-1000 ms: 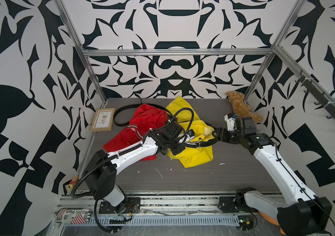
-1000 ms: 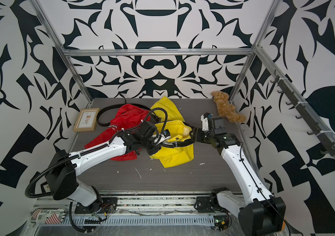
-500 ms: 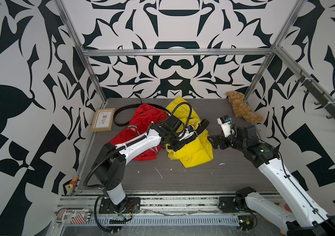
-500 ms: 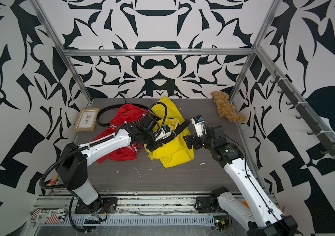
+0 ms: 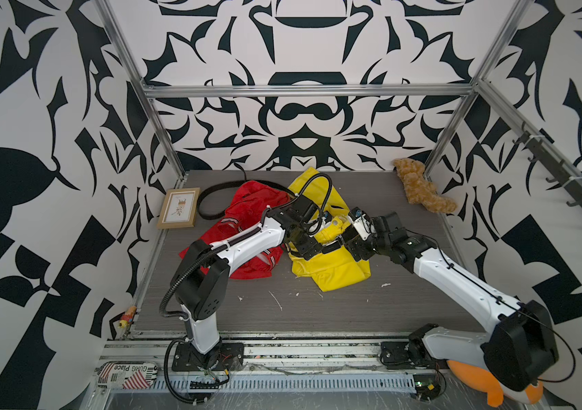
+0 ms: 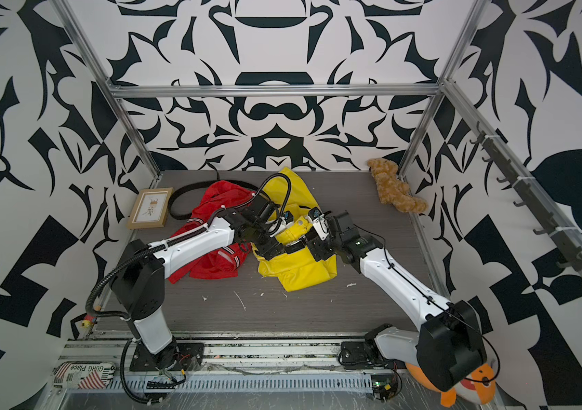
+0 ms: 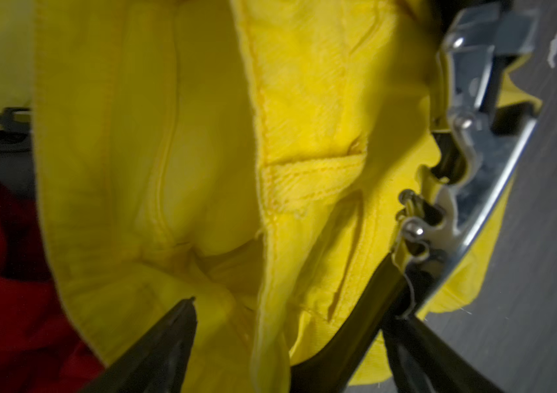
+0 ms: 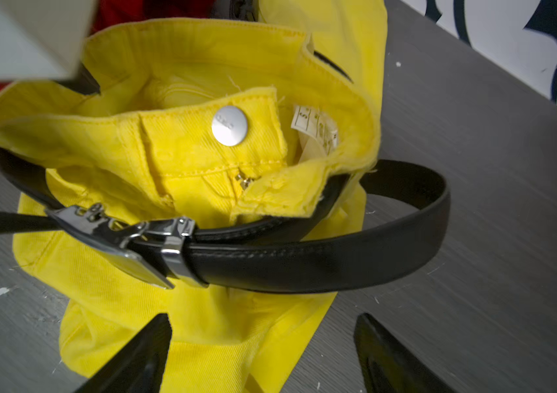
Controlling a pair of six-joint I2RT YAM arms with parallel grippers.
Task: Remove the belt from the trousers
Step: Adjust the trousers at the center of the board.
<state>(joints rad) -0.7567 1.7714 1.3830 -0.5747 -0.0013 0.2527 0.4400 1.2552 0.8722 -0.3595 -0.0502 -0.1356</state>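
While both arms lean in over the yellow trousers [image 5: 332,273], which lie crumpled near the middle of the grey table [image 5: 318,312], we find the two grippers facing each other just above the waistband. We see the left gripper [image 7: 290,309] with its jaws standing wide apart in its wrist view. Yellow fabric fills the gap, and a black strap runs close beside one finger, though we cannot tell whether they touch. We see the right gripper [image 8: 263,316] likewise spread, its two dark fingers apart over the yellow cloth and the table, holding nothing.

The belt [image 8: 304,265] is black with a silver buckle [image 8: 124,245]. In the right wrist view it crosses the front of the waist below the silver snap button [image 8: 229,126]. It then bows out over the table on one side and runs back under a fold of the waistband, so we judge it not yet off the trousers. A white label [image 8: 314,131] shows inside the waist.

The red trousers [image 5: 247,213] lie just beside the yellow pair, partly under the left arm, on the side toward a small framed picture [image 5: 178,208]. A second black belt [image 5: 208,202] curves on the table between that picture and the red pair. A brown plush toy [image 5: 421,191] sits in the far corner, well apart.
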